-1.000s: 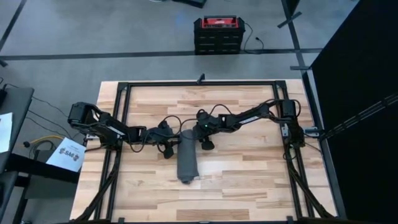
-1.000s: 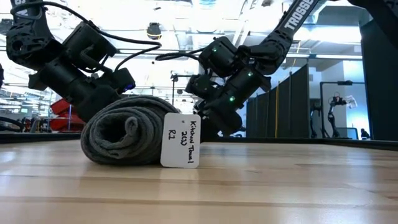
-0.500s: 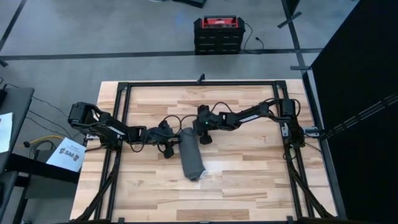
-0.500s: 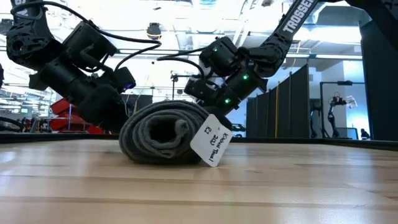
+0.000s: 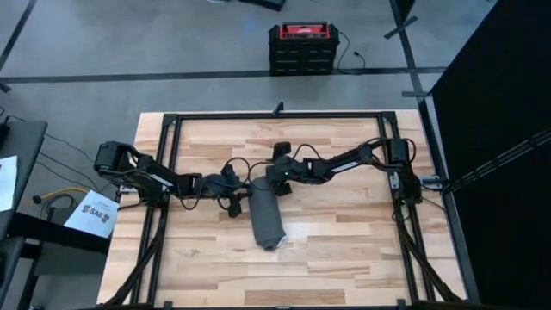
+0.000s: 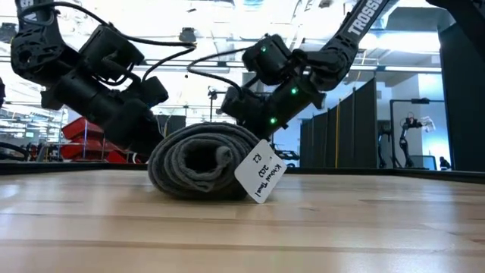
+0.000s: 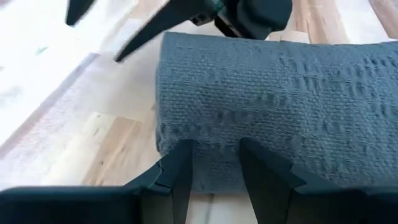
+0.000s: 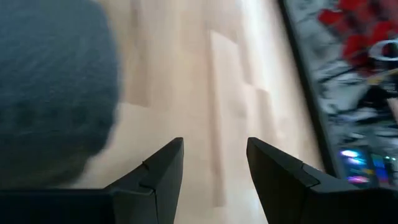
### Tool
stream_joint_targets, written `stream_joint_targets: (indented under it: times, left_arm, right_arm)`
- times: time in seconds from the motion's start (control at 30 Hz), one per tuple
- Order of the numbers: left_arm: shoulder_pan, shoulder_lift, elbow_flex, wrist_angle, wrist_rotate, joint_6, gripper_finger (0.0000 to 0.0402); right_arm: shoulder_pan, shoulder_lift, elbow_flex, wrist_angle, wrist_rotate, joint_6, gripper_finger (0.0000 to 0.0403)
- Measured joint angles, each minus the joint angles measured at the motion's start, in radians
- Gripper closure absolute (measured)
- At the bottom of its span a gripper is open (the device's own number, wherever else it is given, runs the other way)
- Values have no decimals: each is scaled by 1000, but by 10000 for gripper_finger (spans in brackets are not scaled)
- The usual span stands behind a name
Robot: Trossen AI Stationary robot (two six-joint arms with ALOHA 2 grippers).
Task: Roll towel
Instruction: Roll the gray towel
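Though rolled tight, the towel (image 5: 266, 218) bears a tag (image 6: 260, 171); both end effectors seemingly spread.

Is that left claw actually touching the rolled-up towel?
Touching: in the left wrist view, the left gripper has both fingertips pressed against the towel, with no gap showing.

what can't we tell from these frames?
- Towel far end: low view shows only the near spiral.
- Tag writing: tilted, too small to read fully.
- Whether the left hand touches the towel: its fingers block the contact spot.
- Right hand: open, but the towel is blurred, cut off by the edge.
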State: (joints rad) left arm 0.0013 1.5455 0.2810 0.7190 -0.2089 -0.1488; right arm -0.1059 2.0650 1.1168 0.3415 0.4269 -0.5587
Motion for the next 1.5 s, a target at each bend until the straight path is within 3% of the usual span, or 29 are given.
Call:
stream_joint_targets:
  times: [0.2, 0.37, 0.43, 0.5, 0.57, 0.63, 0.73, 0.93, 1.17, 1.3, 1.5]
  left_arm:
    - [20, -43, 0, 5, -23, 41, 283]
    - [9, -233, 0, -165, -67, 55, 283]
    - [-9, -337, 0, -271, -99, 50, 283]
    - [-34, -440, 0, -356, -129, 39, 283]
    - [-66, -525, -1, -394, -145, 28, 283]
    - [-108, -570, 0, -373, -157, 24, 283]
    - [-184, -578, 0, -330, -194, 22, 283]
    - [-344, -468, -1, -204, -343, -12, 283]
    - [-457, -199, 14, 69, -400, -32, 283]
    - [-468, -23, 89, 130, -404, 3, 283]
    - [-479, 166, 262, 98, -398, 89, 283]
  right_arm:
    - [23, -67, -28, 14, 49, -12, 237]
    - [18, -207, -140, -5, 5, 64, 237]
    - [9, -283, -181, -40, -103, 123, 239]
    - [-11, -352, -206, -49, -285, 206, 251]
    - [-33, -387, -208, -36, -491, 300, 275]
    - [-50, -382, -196, -22, -630, 354, 312]
    - [-41, -313, -159, -12, -706, 355, 379]
    - [-15, -115, -53, 109, -745, 304, 400]
    - [-49, 5, -54, 351, -747, 290, 402]
    - [-61, 75, -55, 442, -800, 327, 403]
    - [-73, 100, -54, 481, -806, 350, 403]
